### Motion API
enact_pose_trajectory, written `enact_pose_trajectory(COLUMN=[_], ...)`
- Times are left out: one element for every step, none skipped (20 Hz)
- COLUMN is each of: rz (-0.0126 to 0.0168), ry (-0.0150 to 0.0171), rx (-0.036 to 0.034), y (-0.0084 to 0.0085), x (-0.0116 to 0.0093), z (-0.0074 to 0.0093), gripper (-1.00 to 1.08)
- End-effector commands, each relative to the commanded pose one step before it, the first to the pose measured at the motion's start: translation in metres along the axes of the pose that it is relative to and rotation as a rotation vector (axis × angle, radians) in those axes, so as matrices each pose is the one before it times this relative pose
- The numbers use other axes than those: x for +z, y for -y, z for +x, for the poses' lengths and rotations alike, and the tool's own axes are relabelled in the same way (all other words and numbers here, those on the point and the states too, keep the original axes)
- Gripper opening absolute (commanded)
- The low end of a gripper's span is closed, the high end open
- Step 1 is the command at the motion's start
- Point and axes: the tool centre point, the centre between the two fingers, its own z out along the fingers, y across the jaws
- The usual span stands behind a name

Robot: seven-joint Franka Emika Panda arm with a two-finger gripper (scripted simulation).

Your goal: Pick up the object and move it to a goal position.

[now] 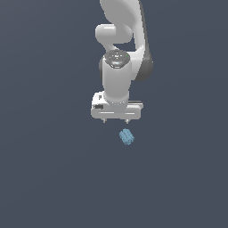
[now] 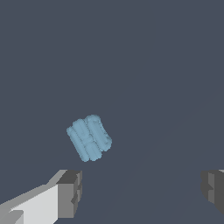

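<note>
Dark grey floor; gripper (image 1: 116,121) spread wide (holding nothing); light-blue ribbed object (image 1: 127,136) just beside fingertips

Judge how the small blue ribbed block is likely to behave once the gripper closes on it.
The block looks stubby and rounded, so it may roll if nudged. Its ribs could help the fingers hold it. Being tiny beside the open gripper, it is probably light.
</note>
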Motion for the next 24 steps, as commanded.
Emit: enact_pose_trajectory(rz=[-0.00012,-0.00021,-0.00035,-0.00046,-0.00056,-0.00063,-0.00067,-0.00070,-0.00071,-0.00070,-0.00066,-0.00059,-0.00048,-0.00035,-0.00018,0.00003,0.00021,0.00036,0.00047,0.00055,0.00059,0.00061,0.00061,0.00058], ry=[0.00034,-0.00035,-0.00001,0.00024,0.00040,0.00044,0.00038,0.00033,0.00031,0.00037,0.00045,0.00049,0.00048,0.00047,0.00046,0.00041,0.00031,0.00022,0.00015,0.00008,0.00002,-0.00003,-0.00006,-0.00009], rx=[-0.00026,-0.00435,-0.00639,-0.00838,-0.01043,-0.01241,-0.01436,-0.01632,-0.01825,-0.02019,-0.02218,-0.02415,-0.02614,-0.02814,-0.03014,-0.03099,-0.02912,-0.02710,-0.02508,-0.02307,-0.02104,-0.01904,-0.01703,-0.01502], y=[0.00003,0.00043,0.00071,0.00094,0.00121,0.00143,0.00165,0.00187,0.00209,0.00233,0.00258,0.00283,0.00308,0.00334,0.00360,0.00373,0.00353,0.00330,0.00307,0.00284,0.00259,0.00236,0.00212,0.00187], x=[0.00006,0.00063,0.00108,0.00150,0.00189,0.00223,0.00254,0.00286,0.00318,0.00352,0.00388,0.00423,0.00457,0.00491,0.00526,0.00540,0.00507,0.00472,0.00436,0.00401,0.00366,0.00330,0.00295,0.00260], z=[0.00008,0.00010,0.00014,0.00018,0.00022,0.00027,0.00032,0.00038,0.00043,0.00049,0.00056,0.00063,0.00072,0.00081,0.00091,0.00098,0.00098,0.00096,0.00093,0.00089,0.00084,0.00079,0.00073,0.00066], gripper=[1.00,1.00,1.00,1.00,1.00,1.00,1.00,1.00,1.00,1.00,1.00,1.00,1.00,1.00,1.00,1.00,1.00,1.00,1.00,1.00,1.00,1.00,1.00,1.00])
